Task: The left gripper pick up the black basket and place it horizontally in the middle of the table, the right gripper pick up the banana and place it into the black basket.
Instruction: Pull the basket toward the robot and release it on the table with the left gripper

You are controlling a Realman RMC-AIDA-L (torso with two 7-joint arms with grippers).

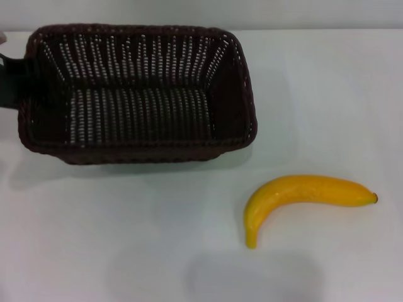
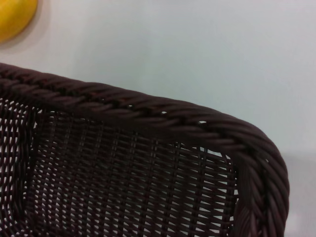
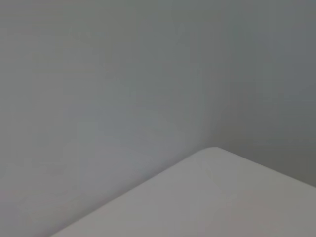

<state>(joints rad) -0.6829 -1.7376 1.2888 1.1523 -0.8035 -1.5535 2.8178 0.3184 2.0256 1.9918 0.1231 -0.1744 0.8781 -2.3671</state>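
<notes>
My left gripper holds the black basket (image 1: 138, 94) lengthwise over the far left-centre of the white table (image 1: 126, 239), open side up and empty. A black part of my left gripper (image 1: 9, 82) shows at the view's left edge, against the basket's left short wall. The left wrist view looks closely at the basket's braided rim and a corner (image 2: 148, 113). The yellow banana (image 1: 302, 198) lies on the table in front of and to the right of the basket, apart from it; its end also shows in the left wrist view (image 2: 12, 17). My right gripper is out of view.
The right wrist view shows only a rounded table corner (image 3: 212, 197) and a plain grey wall. A pale wall runs behind the table's far edge (image 1: 315, 28).
</notes>
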